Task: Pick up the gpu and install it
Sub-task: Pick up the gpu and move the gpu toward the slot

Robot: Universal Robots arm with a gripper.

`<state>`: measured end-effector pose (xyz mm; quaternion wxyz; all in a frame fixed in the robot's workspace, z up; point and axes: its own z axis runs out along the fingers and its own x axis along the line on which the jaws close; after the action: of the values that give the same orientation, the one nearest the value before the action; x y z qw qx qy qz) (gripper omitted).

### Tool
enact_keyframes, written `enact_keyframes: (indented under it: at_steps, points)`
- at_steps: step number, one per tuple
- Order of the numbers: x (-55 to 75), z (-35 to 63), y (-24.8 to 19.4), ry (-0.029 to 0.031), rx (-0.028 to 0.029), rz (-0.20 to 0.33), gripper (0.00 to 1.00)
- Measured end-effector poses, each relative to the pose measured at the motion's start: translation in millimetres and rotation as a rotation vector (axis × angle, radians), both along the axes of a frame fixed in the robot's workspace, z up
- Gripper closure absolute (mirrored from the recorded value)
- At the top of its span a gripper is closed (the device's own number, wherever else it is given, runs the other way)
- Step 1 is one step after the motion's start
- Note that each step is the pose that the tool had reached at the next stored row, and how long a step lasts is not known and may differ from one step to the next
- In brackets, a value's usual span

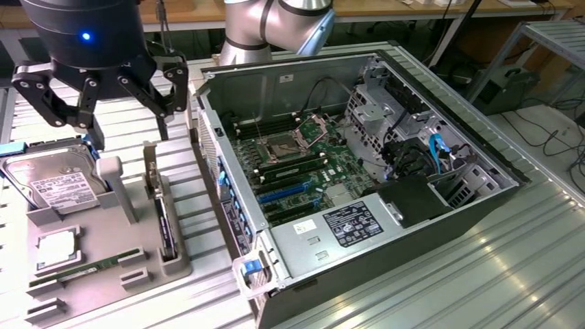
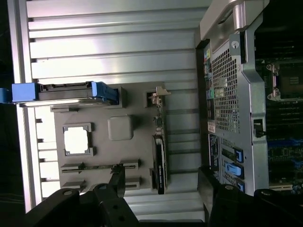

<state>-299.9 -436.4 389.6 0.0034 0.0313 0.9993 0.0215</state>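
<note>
The gpu [image 1: 162,218] stands on its edge in a slot of the grey holder tray [image 1: 109,274]. It is a thin dark card with a metal bracket at its far end. In the wrist view the gpu [image 2: 159,156] lies straight ahead between my two fingers. My gripper [image 1: 128,133] hangs above the far end of the tray, open, with nothing between its fingers. The wrist view has the gripper [image 2: 161,182] wide open over the near end of the card, apart from it.
The tray also holds a silver hard drive [image 1: 55,181] in a blue frame, a square processor [image 1: 57,248] and a green memory stick [image 1: 87,267]. On the exterior view's right lies the open computer case [image 1: 475,199], its motherboard [image 1: 292,164] and blue slots [image 1: 279,195] exposed.
</note>
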Motion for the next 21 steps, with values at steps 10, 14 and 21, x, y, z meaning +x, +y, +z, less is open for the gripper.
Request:
enact_keyframes:
  at_steps: [10,14,21]
  points:
    - [1.2,-0.4,0.0,0.0026,0.0,0.0,0.28]
    - [2.3,-0.9,0.0,0.0039,0.0,0.0,0.28]
    - [5.6,-11.9,-3.3,0.0116,0.0,0.0,0.28]
